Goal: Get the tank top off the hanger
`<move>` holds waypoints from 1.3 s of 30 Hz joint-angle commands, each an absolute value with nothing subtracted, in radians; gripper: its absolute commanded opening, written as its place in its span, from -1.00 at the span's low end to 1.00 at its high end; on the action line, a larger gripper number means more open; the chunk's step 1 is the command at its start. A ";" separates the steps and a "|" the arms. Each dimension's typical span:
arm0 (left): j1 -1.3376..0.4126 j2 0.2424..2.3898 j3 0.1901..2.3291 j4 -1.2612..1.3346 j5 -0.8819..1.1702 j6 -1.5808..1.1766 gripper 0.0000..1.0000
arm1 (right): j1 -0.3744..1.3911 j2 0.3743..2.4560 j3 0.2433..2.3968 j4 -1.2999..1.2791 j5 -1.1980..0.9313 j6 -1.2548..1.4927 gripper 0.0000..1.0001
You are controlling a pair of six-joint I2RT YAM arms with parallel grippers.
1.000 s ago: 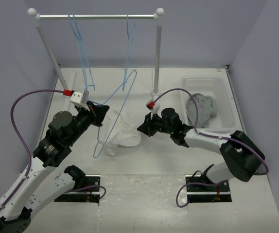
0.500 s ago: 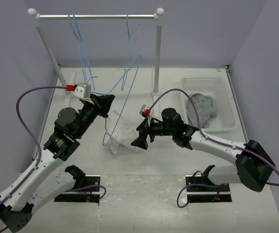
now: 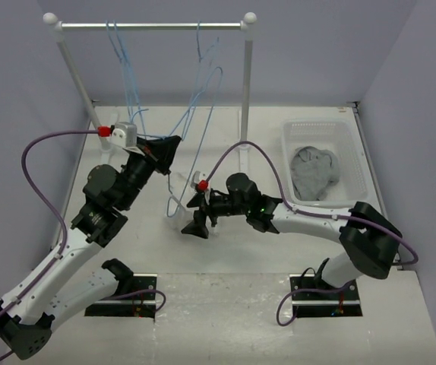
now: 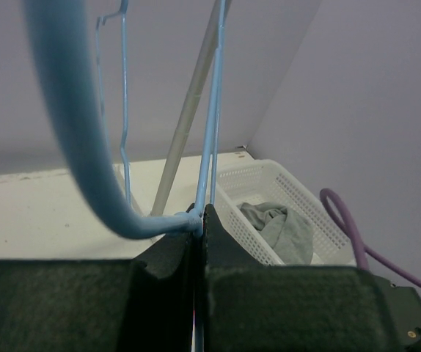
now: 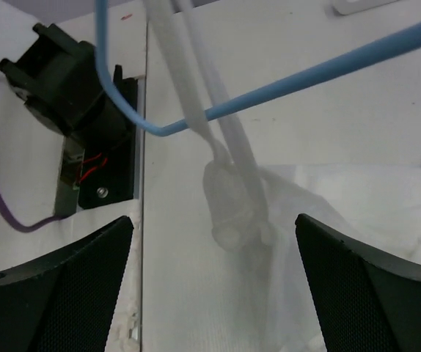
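One hanger [image 4: 71, 110] is pinched in left jaws, right jaws gaping over one tank top [image 5: 357, 198].

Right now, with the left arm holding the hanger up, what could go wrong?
1. The tank top has a strap looped over the hanger near its corner, and the right gripper is open, gripping nothing: raising the hanger may just drag the fabric along.
2. The left gripper holds the hanger close to the other hangers on the rack; they could tangle.

Left hand [image 3: 166, 150] holds hanger [image 3: 184, 123] aloft; right hand [image 3: 194, 214] low at tank top [image 3: 177, 208].
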State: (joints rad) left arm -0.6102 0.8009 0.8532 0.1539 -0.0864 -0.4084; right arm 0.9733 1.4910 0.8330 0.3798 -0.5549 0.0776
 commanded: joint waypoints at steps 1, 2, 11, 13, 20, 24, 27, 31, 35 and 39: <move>-0.615 0.796 0.913 0.264 -0.089 -0.411 -1.00 | 0.974 1.569 0.897 0.577 -0.441 0.115 0.86; -0.614 0.792 0.917 0.267 -0.092 -0.411 -1.00 | 0.976 1.592 0.928 0.571 -0.440 0.101 0.85; -0.614 0.736 0.919 0.314 -0.129 -0.417 -1.00 | 0.977 1.724 0.950 0.725 -0.436 0.146 -0.53; -0.614 0.730 0.914 0.305 -0.138 -0.423 -1.00 | 0.977 1.700 0.934 0.756 -0.414 0.146 -1.00; -0.614 0.713 0.867 0.322 -0.205 -0.426 -1.00 | 0.977 1.530 0.884 0.732 -0.403 0.147 -1.00; -0.614 0.721 0.833 0.370 -0.251 -0.416 -1.00 | 0.991 1.434 0.888 0.620 -0.442 0.146 -1.00; -0.614 0.726 0.796 0.428 -0.282 -0.414 -1.00 | 1.031 1.396 0.894 0.543 -0.457 0.111 -1.00; -0.614 0.736 0.795 0.460 -0.282 -0.407 -1.00 | 1.068 1.410 0.904 0.470 -0.443 0.077 -1.00; -0.614 0.741 0.816 0.450 -0.290 -0.387 -1.00 | 1.069 1.451 0.871 0.422 -0.338 0.116 -1.00; -0.614 0.750 0.862 0.391 -0.324 -0.367 -1.00 | 1.068 1.454 0.821 0.385 -0.137 0.193 -0.92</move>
State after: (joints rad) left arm -0.6102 0.7460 0.7994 0.3676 -0.2760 -0.3996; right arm 1.0710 1.4528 0.8391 0.4305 -0.3191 0.1356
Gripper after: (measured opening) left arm 0.008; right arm 0.026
